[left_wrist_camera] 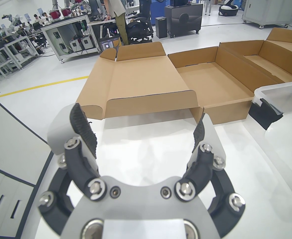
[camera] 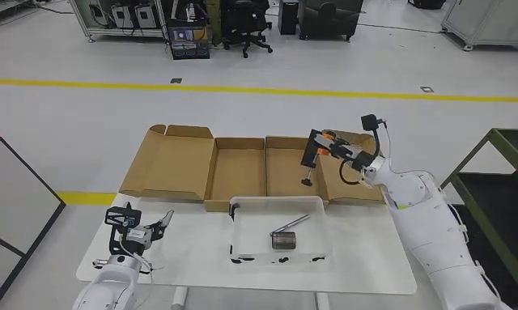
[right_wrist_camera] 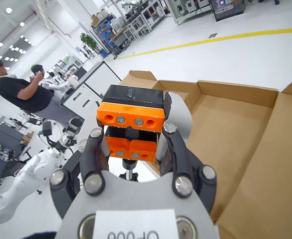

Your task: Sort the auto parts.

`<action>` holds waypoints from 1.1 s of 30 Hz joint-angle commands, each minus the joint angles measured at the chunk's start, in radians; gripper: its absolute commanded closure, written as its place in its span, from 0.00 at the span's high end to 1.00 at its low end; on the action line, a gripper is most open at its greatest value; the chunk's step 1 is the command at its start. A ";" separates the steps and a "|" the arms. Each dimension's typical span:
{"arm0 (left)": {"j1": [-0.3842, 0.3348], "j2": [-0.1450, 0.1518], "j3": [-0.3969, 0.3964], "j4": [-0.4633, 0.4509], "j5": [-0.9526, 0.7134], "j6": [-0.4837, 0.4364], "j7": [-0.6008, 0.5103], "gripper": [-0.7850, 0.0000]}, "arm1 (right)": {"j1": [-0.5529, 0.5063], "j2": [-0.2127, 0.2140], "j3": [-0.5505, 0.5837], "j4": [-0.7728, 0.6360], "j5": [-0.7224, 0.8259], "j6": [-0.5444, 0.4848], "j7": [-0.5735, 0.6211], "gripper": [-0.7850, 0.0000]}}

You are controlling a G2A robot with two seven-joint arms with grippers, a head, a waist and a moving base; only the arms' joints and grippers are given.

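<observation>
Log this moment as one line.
right pincer: shut on orange-black clamp, above right cardboard box | left pincer: open, empty, over table

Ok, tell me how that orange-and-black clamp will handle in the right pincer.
Probably stiff: the orange-and-black clamp looks like screwed-together solid blocks. Likely hefty for its size, given the metal rod. It may swing, since the rod hangs below the right pincer.

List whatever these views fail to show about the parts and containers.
- Top view: the dark bits along the clear bin's near wall are too small to identify.
- Left wrist view: the picture edge cuts off the bin's inside; a black part at its corner may be inside or outside.
- Right wrist view: the orange-and-black part hides most of one fingertip of the right gripper, whose body covers the part's lower end.
</observation>
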 commanded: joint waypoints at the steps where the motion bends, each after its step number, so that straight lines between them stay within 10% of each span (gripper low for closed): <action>1: 0.000 0.000 0.000 0.000 0.000 0.000 0.000 1.00 | 0.033 -0.015 -0.021 0.041 0.087 0.024 0.022 0.00; 10: 0.000 0.000 0.000 0.000 0.000 0.000 0.000 1.00 | 0.262 -0.123 -0.151 0.437 0.352 0.240 0.055 0.00; 26: 0.000 0.000 0.000 0.000 0.000 0.000 0.000 1.00 | 0.361 -0.277 -0.306 0.775 0.270 0.393 0.001 0.00; 29: 0.000 0.000 0.000 0.000 0.000 0.000 0.000 1.00 | 0.372 -0.287 -0.304 0.794 0.273 0.393 -0.001 0.35; 33: 0.000 0.000 0.000 0.000 0.000 0.000 0.000 1.00 | 0.378 -0.298 -0.303 0.813 0.267 0.409 -0.005 0.38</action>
